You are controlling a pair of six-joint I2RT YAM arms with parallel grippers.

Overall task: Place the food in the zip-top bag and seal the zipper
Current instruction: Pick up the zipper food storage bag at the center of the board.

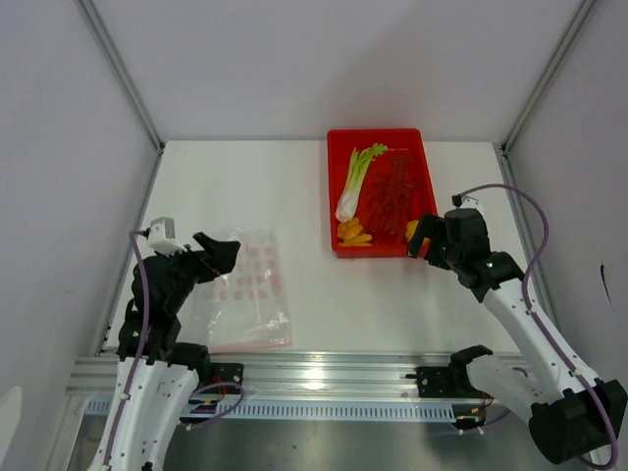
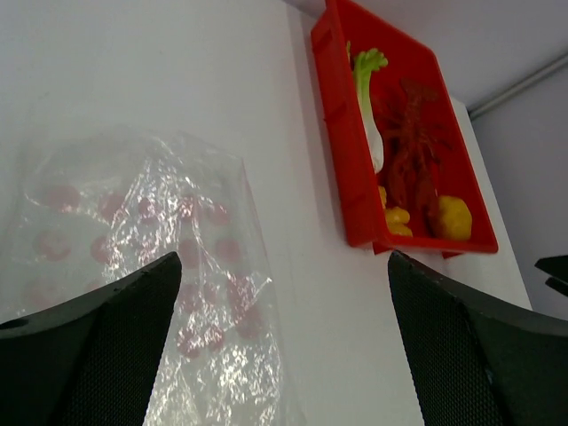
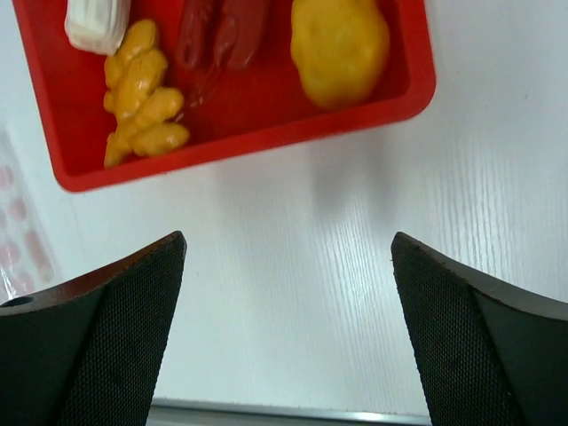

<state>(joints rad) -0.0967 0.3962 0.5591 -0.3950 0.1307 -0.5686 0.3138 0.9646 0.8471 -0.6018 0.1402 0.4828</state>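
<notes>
The clear zip-top bag (image 1: 250,289) with pink dots lies flat on the table at the near left. A faint pinkish strip, the zipper (image 1: 250,344), runs along its near edge. My left gripper (image 1: 221,257) is open and empty, hovering over the bag's left part (image 2: 151,266). The food lies in a red tray (image 1: 428,186): the green-and-white stalk (image 1: 355,182), the red lobster (image 1: 392,191), and small yellow-orange pieces (image 1: 353,233). My right gripper (image 1: 424,240) is open and empty at the tray's near right corner, above bare table (image 3: 288,266). A round yellow piece (image 3: 340,44) sits in that corner.
The red tray's near rim (image 3: 248,146) lies just ahead of my right fingers (image 3: 106,337). In the left wrist view the tray (image 2: 342,160) is far right of the bag. White walls and metal posts enclose the table; a metal rail (image 1: 324,368) runs along the near edge.
</notes>
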